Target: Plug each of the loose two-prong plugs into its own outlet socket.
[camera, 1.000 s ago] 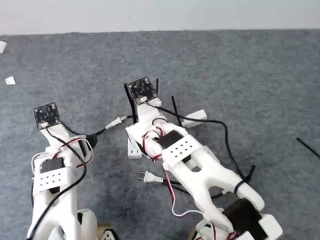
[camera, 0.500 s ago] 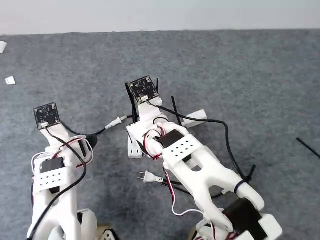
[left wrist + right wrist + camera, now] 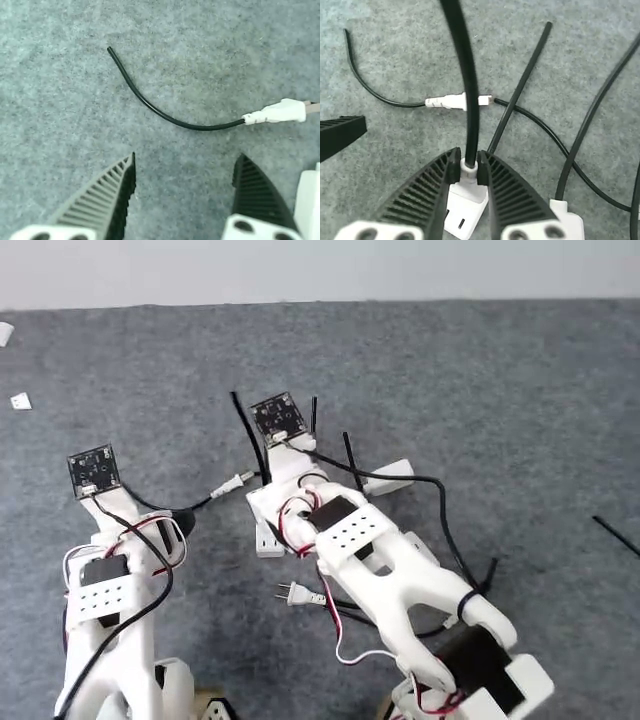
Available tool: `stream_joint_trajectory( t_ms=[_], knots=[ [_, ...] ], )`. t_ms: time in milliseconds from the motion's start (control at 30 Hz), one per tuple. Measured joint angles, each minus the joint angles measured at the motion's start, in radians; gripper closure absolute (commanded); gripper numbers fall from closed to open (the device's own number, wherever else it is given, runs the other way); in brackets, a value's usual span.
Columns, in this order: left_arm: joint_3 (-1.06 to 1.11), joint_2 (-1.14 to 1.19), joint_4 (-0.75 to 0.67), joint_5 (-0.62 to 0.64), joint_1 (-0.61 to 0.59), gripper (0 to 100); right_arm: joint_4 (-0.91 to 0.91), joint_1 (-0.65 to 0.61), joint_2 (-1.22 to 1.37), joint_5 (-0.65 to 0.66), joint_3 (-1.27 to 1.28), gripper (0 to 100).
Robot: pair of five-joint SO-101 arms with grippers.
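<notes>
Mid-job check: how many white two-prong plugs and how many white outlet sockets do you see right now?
Two-prong plugs: 3 (held plug in the right end effector, middle plug between the arms, near plug beside the right arm)
Outlet sockets: 3 (nearer socket, two farther sockets)
Total: 6

White plug [image 3: 468, 167] upright atop white socket [image 3: 462, 220]; pronged plug [image 3: 290, 593] lying flat; third plug [image 3: 276, 112] flat, near socket.
</notes>
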Motion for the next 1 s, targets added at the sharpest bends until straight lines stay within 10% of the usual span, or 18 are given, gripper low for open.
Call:
stream_joint_trajectory(
  t_ms=[1000],
  knots=[
    [0.012, -0.011, 0.0, 0.0, 0.0, 71, -0.028, 0.014, 0.0, 0.021, 0.006, 99.1]
  ],
)
